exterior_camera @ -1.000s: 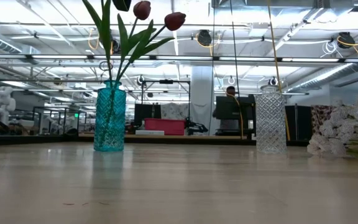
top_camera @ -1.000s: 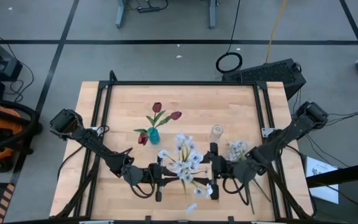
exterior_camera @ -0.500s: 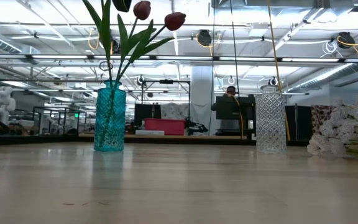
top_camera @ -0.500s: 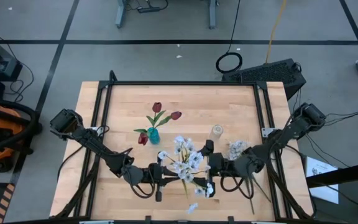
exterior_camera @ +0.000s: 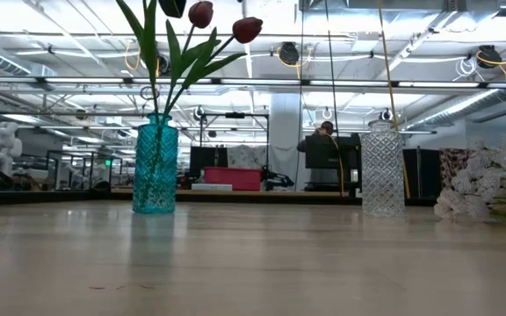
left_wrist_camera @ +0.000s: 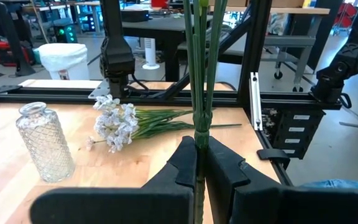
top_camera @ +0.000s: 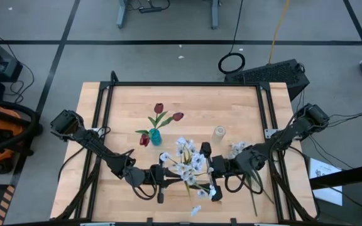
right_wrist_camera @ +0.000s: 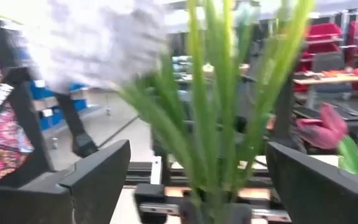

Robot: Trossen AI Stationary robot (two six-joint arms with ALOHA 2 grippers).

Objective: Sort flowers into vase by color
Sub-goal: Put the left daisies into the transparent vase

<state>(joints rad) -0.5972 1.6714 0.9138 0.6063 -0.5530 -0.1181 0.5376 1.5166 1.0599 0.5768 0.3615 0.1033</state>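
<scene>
Since the earlier frame, the right gripper was brought closer to the white spray, its fingers spread wide on either side of the green stems, apparently so the bunch could be taken over. The left gripper was kept clamped on the stems, presenting the spray for this handover. The clear vase was seen empty, just beyond the right gripper, while the red tulips were already placed in the teal vase. More white blossoms were left lying beside the right arm.
</scene>
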